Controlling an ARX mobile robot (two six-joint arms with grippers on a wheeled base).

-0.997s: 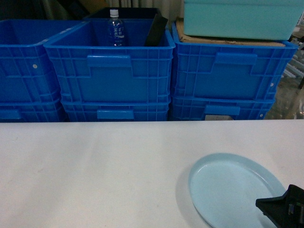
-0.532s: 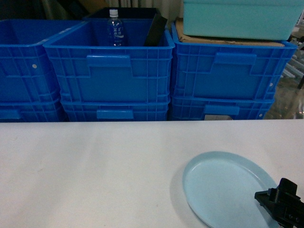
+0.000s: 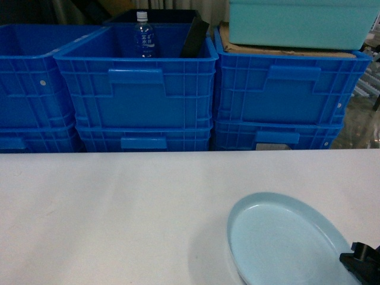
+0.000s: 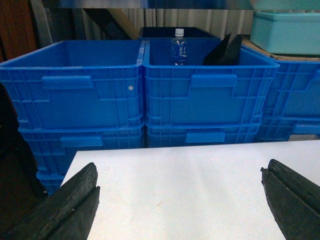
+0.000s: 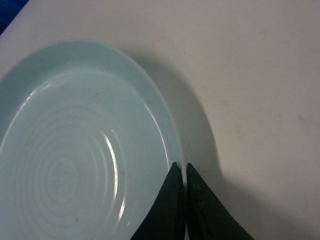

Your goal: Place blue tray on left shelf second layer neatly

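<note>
1. The blue tray (image 3: 285, 240) is seen at the near right of the white counter (image 3: 107, 208) in the head view, with its far-left edge looking lifted a bit, since a shadow is cast under it on that side. Whether the whole tray is off the counter can't be told.
2. The right tool (image 5: 185, 172) is pressed together on the tray's rim: in the right wrist view one dark finger is seen inside the rim and the other outside, with the thin edge pinched between them. In the head view only a black corner of that tool (image 3: 363, 261) is caught at the bottom right, at the tray's near-right edge.
3. The left tool (image 4: 180, 200) is spread wide, its two black fingers (image 4: 75, 200) seen at the far sides of the left wrist view, nothing held between them, just bare counter below.
4. Behind the counter, dark-blue ribbed crates (image 3: 139, 89) are stacked in a row, two high where it can be seen.
5. A clear water bottle (image 3: 142, 35) with a white cap is stood upright in the middle top crate, and a black flat object (image 3: 195, 38) is leaned against that crate's right wall.
6. A turquoise box (image 3: 297, 24) is set on a sheet of cardboard (image 3: 285, 51) on top of the right-hand crate.
7. The shelf's second layer can't be made out in any view.
</note>
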